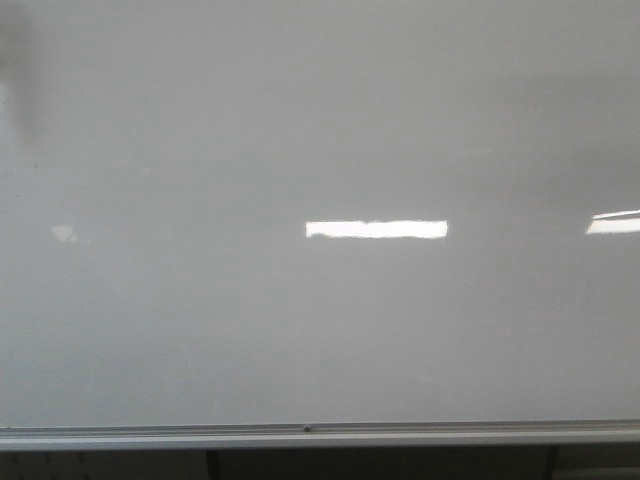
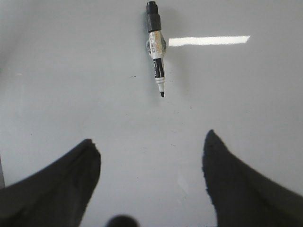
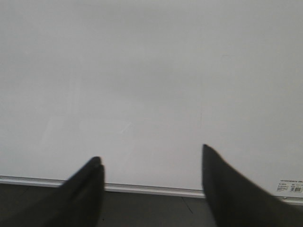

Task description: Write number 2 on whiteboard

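Note:
The whiteboard [image 1: 320, 120] fills the front view, glossy pale grey, with its silver frame [image 1: 300, 434] along the near edge. No number 2 shows on it in any view. A marker [image 2: 155, 45] with a black cap end, white labelled body and bare black tip lies on the board [image 2: 71, 85] in the left wrist view, ahead of my left gripper [image 2: 150, 142], which is open and empty. My right gripper [image 3: 151, 158] is open and empty over the board's [image 3: 151, 71] framed edge [image 3: 151, 189]. Neither gripper shows in the front view.
Bright white light reflections lie on the board [image 1: 376, 229] [image 1: 614, 222] [image 2: 208, 41]. A small label [image 3: 289, 186] sits at the board's corner by the frame. Dark floor [image 3: 151, 213] shows beyond the frame.

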{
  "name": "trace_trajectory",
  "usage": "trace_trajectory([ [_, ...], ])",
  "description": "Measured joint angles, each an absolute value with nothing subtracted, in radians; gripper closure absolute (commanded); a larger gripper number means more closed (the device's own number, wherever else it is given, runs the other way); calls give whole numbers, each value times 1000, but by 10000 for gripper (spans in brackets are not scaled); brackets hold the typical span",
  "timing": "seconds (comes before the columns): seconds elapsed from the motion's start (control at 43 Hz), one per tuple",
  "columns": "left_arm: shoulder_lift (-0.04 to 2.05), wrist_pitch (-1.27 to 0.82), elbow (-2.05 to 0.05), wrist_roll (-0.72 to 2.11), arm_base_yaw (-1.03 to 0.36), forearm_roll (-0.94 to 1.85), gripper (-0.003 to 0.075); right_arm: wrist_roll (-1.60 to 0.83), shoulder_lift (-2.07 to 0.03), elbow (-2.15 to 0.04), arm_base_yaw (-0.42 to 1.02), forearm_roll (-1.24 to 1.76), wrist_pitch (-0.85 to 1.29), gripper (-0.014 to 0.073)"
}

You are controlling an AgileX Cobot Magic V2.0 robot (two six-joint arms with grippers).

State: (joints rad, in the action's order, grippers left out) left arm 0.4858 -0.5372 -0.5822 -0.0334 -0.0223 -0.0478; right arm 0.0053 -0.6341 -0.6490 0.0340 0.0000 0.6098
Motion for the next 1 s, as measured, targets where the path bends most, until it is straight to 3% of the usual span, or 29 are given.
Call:
trace_trajectory([
  [0.303,636,-536,-603,-33,-22,-48,174,5,-634,-649,34,0,610,-68],
  [1.001,1245,-363,-894,-33,-22,-10,174,5,-634,-649,34,0,610,-68],
])
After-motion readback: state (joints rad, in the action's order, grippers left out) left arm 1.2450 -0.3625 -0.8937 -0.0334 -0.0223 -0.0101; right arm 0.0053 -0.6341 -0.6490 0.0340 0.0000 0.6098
